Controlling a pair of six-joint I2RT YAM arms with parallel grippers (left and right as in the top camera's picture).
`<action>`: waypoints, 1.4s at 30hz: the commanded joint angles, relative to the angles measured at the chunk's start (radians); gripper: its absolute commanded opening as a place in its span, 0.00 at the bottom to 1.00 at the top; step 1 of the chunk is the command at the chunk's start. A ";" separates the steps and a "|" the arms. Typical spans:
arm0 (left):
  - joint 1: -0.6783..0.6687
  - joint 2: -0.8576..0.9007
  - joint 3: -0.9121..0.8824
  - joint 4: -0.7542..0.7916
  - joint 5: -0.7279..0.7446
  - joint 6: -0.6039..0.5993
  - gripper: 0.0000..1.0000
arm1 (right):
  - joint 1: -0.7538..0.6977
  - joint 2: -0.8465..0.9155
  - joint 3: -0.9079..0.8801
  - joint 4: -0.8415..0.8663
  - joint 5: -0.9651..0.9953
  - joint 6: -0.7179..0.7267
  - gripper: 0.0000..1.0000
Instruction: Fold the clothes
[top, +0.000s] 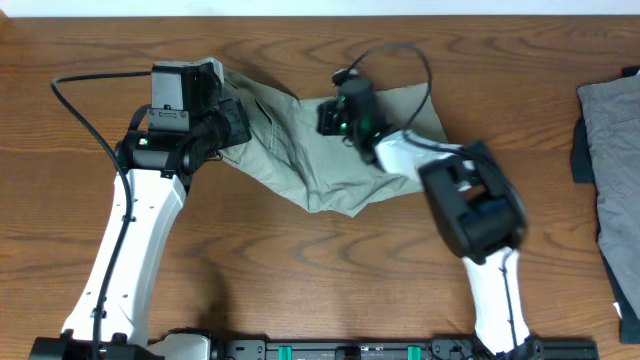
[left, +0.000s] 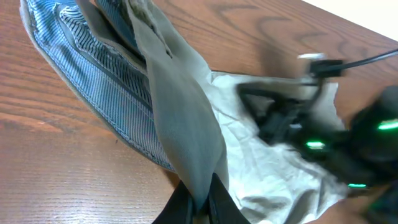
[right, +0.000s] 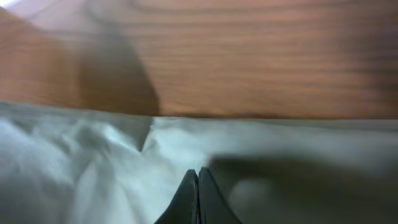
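Observation:
The clothes, a pair of pale khaki shorts (top: 300, 150), lie crumpled at the far middle of the table. My left gripper (top: 243, 123) is at their left side. In the left wrist view this gripper (left: 199, 200) is shut on a raised fold of the khaki cloth (left: 186, 118), and blue-striped lining (left: 93, 68) shows beneath it. My right gripper (top: 328, 118) hovers over the shorts' right half. In the right wrist view its fingers (right: 198, 177) are pressed together just above the pale fabric (right: 93, 162), with no cloth visible between them. That view is blurred.
A plain grey garment (top: 615, 120) and a dark navy cloth (top: 580, 150) lie at the table's right edge. Bare wooden table (top: 300, 270) lies in front of the shorts. A black cable (top: 400, 55) loops above the right wrist.

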 joint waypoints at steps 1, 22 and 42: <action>0.000 0.005 0.035 0.014 -0.005 0.035 0.06 | -0.066 -0.158 0.019 -0.152 0.005 -0.085 0.01; -0.120 0.005 0.035 0.052 -0.060 0.127 0.06 | -0.356 -0.294 -0.130 -0.829 0.037 -0.282 0.01; -0.235 0.055 0.037 0.135 -0.091 0.122 0.06 | -0.225 -0.294 -0.238 -0.848 0.018 -0.240 0.01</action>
